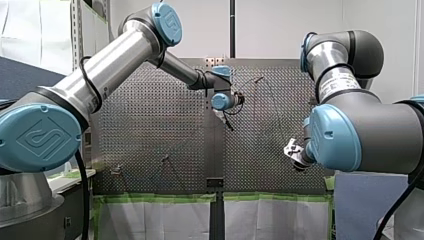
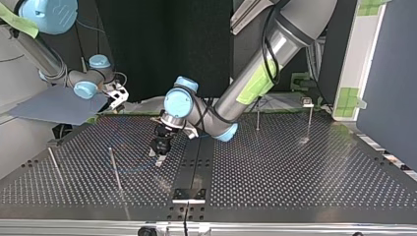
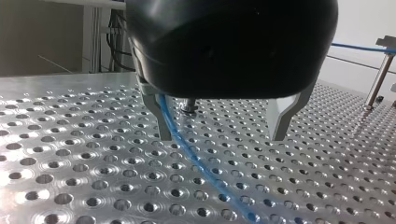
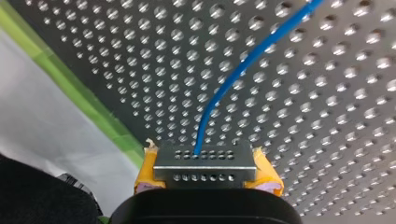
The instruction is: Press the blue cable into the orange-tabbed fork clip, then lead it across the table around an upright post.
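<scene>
Left gripper open astride the blue cable
Right gripper seemingly clamped its end block; closing low and centred looked wise.

The blue cable went out of sight behind the black body of my left gripper and ran off that view's edge, and the metal block squeezed in my right gripper hid where the cable ended.
</scene>
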`<state>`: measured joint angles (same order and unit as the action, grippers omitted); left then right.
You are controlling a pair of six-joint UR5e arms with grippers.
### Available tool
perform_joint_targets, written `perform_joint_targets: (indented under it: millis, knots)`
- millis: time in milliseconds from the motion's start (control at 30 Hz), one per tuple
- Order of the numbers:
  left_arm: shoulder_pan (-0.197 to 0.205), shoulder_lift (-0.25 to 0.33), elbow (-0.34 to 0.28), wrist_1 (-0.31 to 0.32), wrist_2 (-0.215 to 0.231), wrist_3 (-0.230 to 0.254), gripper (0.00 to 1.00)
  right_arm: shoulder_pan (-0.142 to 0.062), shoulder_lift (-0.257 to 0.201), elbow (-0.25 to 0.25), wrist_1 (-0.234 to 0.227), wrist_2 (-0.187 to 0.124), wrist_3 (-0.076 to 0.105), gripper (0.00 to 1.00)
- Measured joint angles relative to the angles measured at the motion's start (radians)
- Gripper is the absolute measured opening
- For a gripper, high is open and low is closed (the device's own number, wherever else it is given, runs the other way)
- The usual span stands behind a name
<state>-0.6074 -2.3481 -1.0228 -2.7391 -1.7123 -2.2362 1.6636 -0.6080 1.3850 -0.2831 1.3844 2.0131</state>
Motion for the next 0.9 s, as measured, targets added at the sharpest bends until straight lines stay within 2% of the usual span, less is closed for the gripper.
perform_joint_targets:
  millis: [300,533,900]
  knots:
    - [0.001,0.0,0.0,0.001,-0.001,-0.007,0.98,-0.014,0.06,0.0,-0.042,0.007,0.0,0.03]
    - [0.0,0.0,0.0,0.001,-0.002,-0.009,0.98,-0.039,0.106,0.0,-0.073,0.005,-0.001,0.03]
    - [0.0,0.0,0.0,-0.003,0.0,-0.01,0.98,-0.071,0.124,-0.002,-0.109,0.003,-0.001,0.03]
